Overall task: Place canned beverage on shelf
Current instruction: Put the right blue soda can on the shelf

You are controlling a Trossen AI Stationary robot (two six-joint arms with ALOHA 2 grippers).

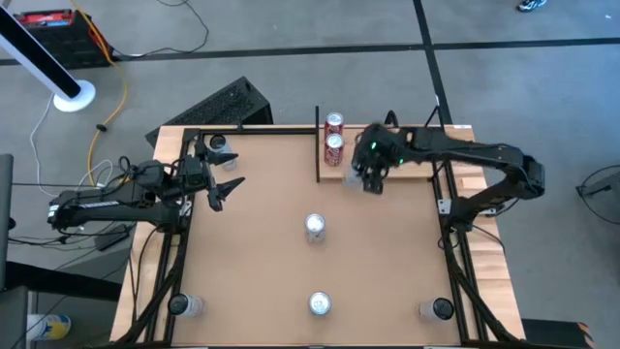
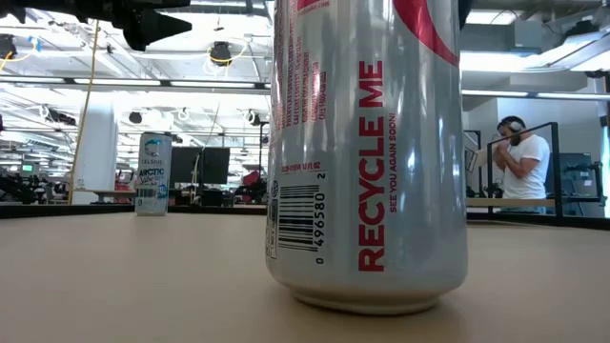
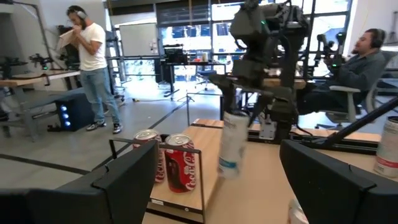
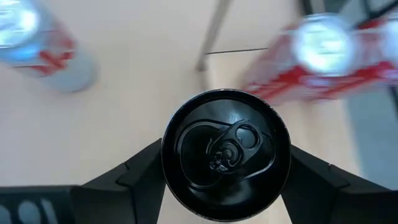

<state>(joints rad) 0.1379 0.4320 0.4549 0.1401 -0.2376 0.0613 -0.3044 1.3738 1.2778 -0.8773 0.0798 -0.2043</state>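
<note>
Right gripper (image 1: 372, 177) is working near the far edge of the table in the high view, hanging just beside the shelf (image 1: 354, 174), where two red cans (image 1: 333, 136) are already standing next to the thin black bar (image 1: 318, 145); the carried can itself is partly hidden under the wrist from above. Left gripper (image 1: 219, 192) is waiting over the left side of the table with its fingers spread and nothing between them, while two more silver cans are standing at mid-table (image 1: 315, 228) and near the front edge (image 1: 320, 304). Level with the tabletop, the low view is being filled by a big silver can (image 2: 367, 152) close to the lens and a smaller can (image 2: 153, 173) farther back; neither gripper is showing usefully there. Looking across from the left wrist, the right gripper (image 3: 249, 118) is gripping a pale can (image 3: 231, 146) by its upper part, the can hanging tilted and clear of the wood, with the red cans (image 3: 168, 165) just beside it on the shelf. Looking down from the right wrist, the dark fingers (image 4: 134, 174) are pinching a black-topped can (image 4: 225, 152) from both sides, with the bar and a red can blurred beyond. Judging by this, the carry is nearly over and the placing step is beginning; the next move is calling for lowering the can upright onto bare board, clear of the red cans, before letting go.
</note>
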